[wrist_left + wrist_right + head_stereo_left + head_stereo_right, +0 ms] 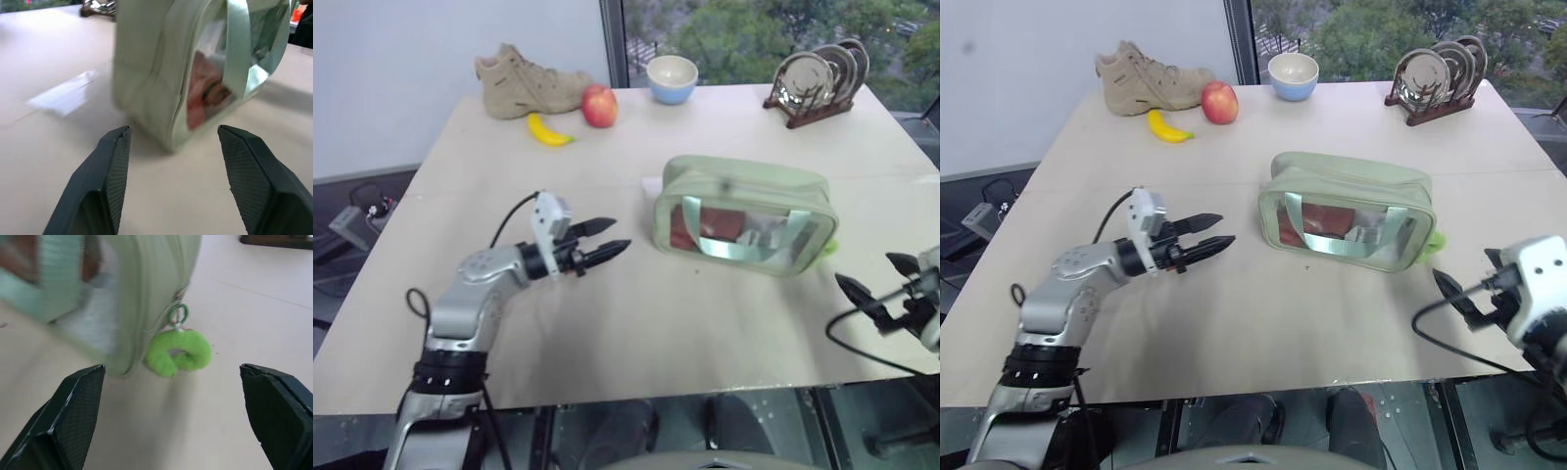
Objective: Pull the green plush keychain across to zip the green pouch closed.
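Observation:
The green pouch (744, 211) stands upright mid-table, its clear window and pale strap facing me, red items inside. The green plush keychain (180, 351) hangs on a small ring from the zipper at the pouch's right end and rests on the table; it is a lime sliver (1437, 238) in the head views. My left gripper (615, 236) hovers left of the pouch, pointing at it, open and empty, a short gap away. My right gripper (867, 271) is open near the table's front right edge, pointing at the keychain from a distance, holding nothing.
A tan boot (529, 83), a banana (549, 131), an apple (599, 105) and a blue bowl (672, 78) line the far side. A plate rack (818, 80) stands far right. A flat white slip (63, 95) lies by the pouch's left end.

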Action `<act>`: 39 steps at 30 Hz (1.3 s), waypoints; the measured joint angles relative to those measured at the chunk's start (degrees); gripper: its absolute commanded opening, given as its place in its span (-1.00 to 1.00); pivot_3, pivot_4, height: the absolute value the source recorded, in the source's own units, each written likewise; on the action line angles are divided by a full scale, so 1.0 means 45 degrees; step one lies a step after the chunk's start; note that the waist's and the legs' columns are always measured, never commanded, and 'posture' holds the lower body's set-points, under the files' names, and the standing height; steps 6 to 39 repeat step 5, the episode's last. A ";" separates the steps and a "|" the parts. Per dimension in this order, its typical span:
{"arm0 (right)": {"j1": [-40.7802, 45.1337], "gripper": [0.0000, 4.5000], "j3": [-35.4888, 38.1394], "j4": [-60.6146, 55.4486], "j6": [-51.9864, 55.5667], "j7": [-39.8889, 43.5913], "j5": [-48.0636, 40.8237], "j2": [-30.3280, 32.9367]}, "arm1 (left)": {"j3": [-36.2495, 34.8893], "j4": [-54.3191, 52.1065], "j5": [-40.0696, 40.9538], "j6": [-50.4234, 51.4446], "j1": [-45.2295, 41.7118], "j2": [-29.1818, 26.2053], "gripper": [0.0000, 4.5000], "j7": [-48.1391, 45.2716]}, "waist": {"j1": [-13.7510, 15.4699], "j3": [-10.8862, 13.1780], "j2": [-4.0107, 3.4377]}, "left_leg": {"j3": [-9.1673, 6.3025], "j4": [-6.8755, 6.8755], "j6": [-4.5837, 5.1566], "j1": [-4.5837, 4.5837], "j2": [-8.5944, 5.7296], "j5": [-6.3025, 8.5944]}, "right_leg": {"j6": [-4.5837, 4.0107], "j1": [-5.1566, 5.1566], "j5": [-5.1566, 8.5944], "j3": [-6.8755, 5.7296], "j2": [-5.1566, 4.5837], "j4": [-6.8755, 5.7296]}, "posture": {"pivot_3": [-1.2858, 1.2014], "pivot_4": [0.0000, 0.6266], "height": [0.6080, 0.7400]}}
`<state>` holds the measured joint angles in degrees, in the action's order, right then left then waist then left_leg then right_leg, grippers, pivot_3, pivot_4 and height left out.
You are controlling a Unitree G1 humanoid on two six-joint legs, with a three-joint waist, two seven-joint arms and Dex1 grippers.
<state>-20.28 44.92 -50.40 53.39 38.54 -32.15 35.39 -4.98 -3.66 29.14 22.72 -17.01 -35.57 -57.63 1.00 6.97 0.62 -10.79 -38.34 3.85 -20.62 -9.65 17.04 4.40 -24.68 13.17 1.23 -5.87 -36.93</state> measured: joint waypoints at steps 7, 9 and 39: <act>-0.2121 0.98 0.2125 -0.0313 -0.0595 0.1463 -0.0598 0.0455 | -0.0808 -0.0086 0.0176 0.0126 0.0574 -0.0725 0.31 -0.0211 | 0.0070 0.0008 -0.0003 | 0.0001 0.0000 0.0001 0.0022 0.0000 0.0002 | 0.0000 0.0034 0.0000 -0.0016 -0.0002 0.0011 | 0.03 -0.52 1.00; -0.2121 0.98 0.2125 -0.0313 -0.0595 0.1463 -0.0598 0.0455 | -0.0808 -0.0086 0.0176 0.0126 0.0574 -0.0725 0.31 -0.0211 | 0.0070 0.0008 -0.0003 | 0.0001 0.0000 0.0001 0.0022 0.0000 0.0002 | 0.0000 0.0034 0.0000 -0.0016 -0.0002 0.0011 | 0.03 -0.52 1.00; -0.2121 0.98 0.2125 -0.0313 -0.0595 0.1463 -0.0598 0.0455 | -0.0808 -0.0086 0.0176 0.0126 0.0574 -0.0725 0.31 -0.0211 | 0.0070 0.0008 -0.0003 | 0.0001 0.0000 0.0001 0.0022 0.0000 0.0002 | 0.0000 0.0034 0.0000 -0.0016 -0.0002 0.0011 | 0.03 -0.52 1.00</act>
